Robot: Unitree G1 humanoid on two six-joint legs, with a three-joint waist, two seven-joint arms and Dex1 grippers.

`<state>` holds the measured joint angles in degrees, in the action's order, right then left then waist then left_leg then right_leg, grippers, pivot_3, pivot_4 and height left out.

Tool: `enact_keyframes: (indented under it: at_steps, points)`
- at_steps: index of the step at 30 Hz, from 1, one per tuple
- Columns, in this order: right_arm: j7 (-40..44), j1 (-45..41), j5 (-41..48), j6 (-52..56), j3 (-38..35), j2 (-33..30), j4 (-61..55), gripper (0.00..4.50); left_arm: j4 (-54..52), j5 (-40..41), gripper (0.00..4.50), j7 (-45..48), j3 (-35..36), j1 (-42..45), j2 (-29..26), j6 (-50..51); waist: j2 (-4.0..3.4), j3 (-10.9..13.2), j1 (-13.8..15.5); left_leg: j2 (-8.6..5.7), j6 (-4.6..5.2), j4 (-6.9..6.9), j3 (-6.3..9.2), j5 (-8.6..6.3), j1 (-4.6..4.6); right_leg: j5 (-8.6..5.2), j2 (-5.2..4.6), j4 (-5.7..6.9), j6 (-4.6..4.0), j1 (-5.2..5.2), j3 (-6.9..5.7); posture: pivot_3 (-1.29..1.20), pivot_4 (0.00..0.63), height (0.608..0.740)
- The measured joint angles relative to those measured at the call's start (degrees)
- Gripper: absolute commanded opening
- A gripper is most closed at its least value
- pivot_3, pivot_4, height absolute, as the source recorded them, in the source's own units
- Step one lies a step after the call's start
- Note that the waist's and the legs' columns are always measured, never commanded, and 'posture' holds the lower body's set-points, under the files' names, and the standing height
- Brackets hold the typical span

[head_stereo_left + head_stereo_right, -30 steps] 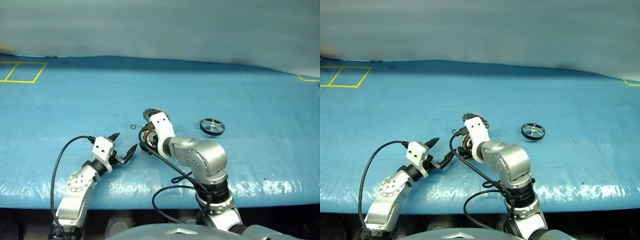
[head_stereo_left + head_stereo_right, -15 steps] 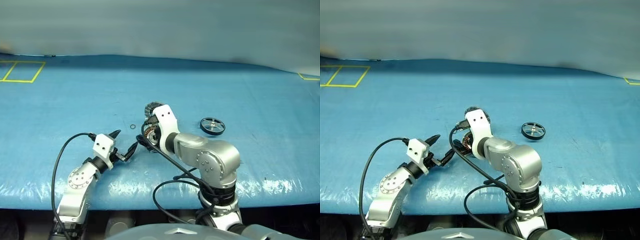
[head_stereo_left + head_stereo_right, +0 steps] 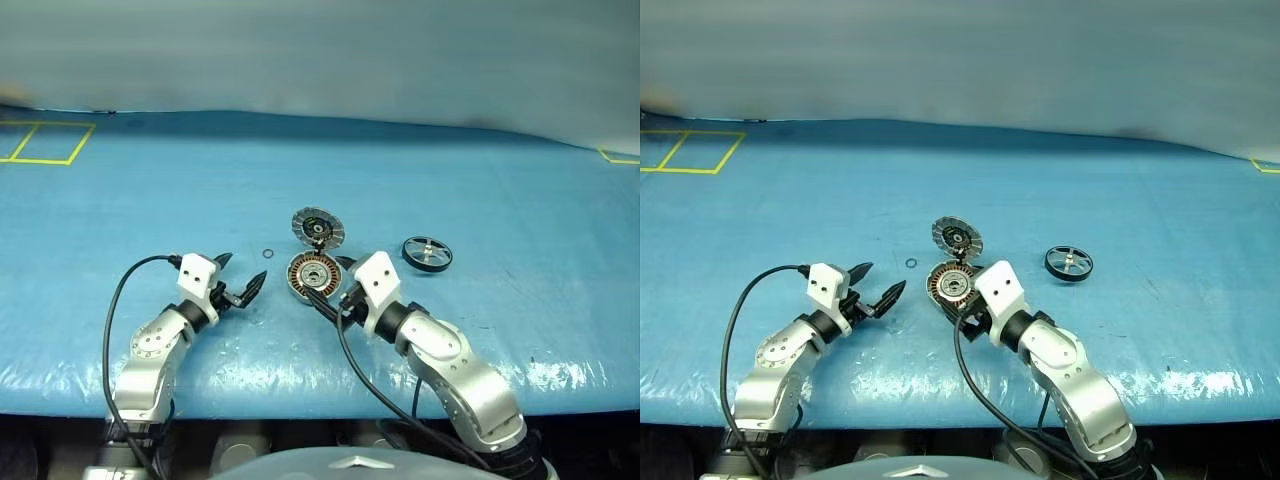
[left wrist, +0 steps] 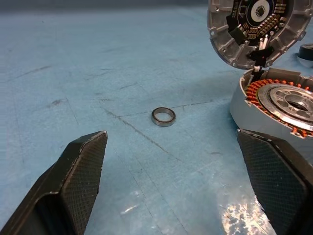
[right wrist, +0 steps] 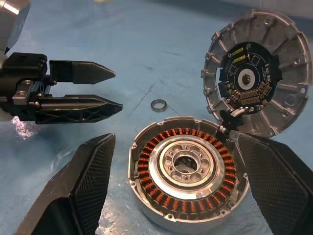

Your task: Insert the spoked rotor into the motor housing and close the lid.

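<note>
The motor housing [image 3: 312, 273] lies open on the blue table, showing copper windings and a silver hub [image 5: 188, 166]. Its hinged lid [image 3: 317, 226] stands upright at the far side, inner face [image 5: 257, 93] towards me. The spoked rotor [image 3: 426, 252] lies flat to the right of the housing, apart from both grippers. My right gripper [image 3: 333, 286] is open and raised at the housing's near right side, its fingers [image 5: 83, 191] flanking the housing with nothing held. Left of the housing, my left gripper [image 3: 240, 275] is open and empty, pointing towards it.
A tiny silver metal ring [image 3: 267, 253] lies on the table between the left gripper and the lid, also seen as a small ring [image 4: 163, 116] ahead of the left fingers. Yellow tape marks [image 3: 45, 142] sit at the far left. Black cables trail from both wrists.
My right arm has swung back and to the right off the housing, uncovering the housing and the upright lid. The left gripper has edged forward, still open.
</note>
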<state>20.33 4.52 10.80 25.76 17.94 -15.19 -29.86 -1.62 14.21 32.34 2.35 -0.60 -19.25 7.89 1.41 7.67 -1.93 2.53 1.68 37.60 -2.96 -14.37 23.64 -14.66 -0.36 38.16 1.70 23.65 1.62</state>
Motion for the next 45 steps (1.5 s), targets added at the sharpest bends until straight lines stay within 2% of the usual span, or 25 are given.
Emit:
enact_keyframes:
  at_steps: [4,9,17,25,28,38,45]
  points:
    - [2.6,3.5,-1.7,-14.1,-0.9,-0.7,6.8,4.20,6.7,-0.2,4.50,1.7,0.1,4.7,-0.8,-0.1,0.00,0.0,0.3,-0.07,0.02,0.12,-0.05,-0.01,0.03,0.06,0.00,-0.02,0.09,-0.04,0.01,0.00,0.150,0.740]
    - [2.5,5.1,-5.4,-24.7,-1.0,-0.4,14.1,4.20,14.6,-1.7,4.50,3.1,-1.0,10.4,-0.7,-2.2,0.01,0.0,0.9,-0.06,0.05,0.19,-0.04,-0.02,0.04,0.18,-0.04,-0.01,-0.08,-0.06,0.03,0.00,0.150,0.740]
    - [1.9,6.1,-7.1,-28.9,-1.1,0.7,18.1,4.20,26.1,-4.0,4.50,6.4,-3.0,19.6,0.1,-6.4,0.01,0.0,1.3,-0.09,0.05,0.23,-0.05,-0.02,0.05,0.24,0.07,0.00,-0.17,-0.08,0.02,0.00,0.150,0.740]
    - [0.9,5.9,-8.3,-28.9,-1.1,1.9,18.4,4.20,33.6,-6.8,4.50,10.8,-6.2,24.6,1.1,-10.0,0.01,0.0,1.3,-0.10,0.06,0.26,-0.04,-0.03,0.03,0.25,0.18,0.06,-0.18,-0.10,0.03,0.00,0.150,0.740]
    - [0.9,5.9,-8.5,-28.9,-1.0,2.1,18.4,4.25,36.2,-8.9,3.92,10.4,-7.2,26.2,1.0,-12.2,0.00,0.0,1.3,-0.11,0.06,0.33,-0.03,-0.03,0.00,0.24,0.18,0.10,-0.17,-0.16,0.02,0.00,0.150,0.740]
    - [0.3,6.0,-9.1,-28.8,-1.0,2.4,18.3,4.25,37.1,-12.1,0.64,9.4,-8.2,25.2,-0.6,-16.2,-0.02,-0.1,1.0,-0.03,0.07,0.40,-0.12,-0.02,-0.22,0.22,0.04,0.35,-0.21,-0.23,0.18,0.00,0.150,0.740]
    - [0.2,6.3,-9.5,-28.7,-1.0,2.4,18.3,4.25,26.5,-13.0,0.65,7.0,-7.1,16.3,-4.8,-16.0,-0.04,-0.1,0.3,0.08,0.03,0.25,-0.38,-0.01,-0.67,0.09,0.00,0.71,-0.42,-0.33,0.60,0.00,0.150,0.740]
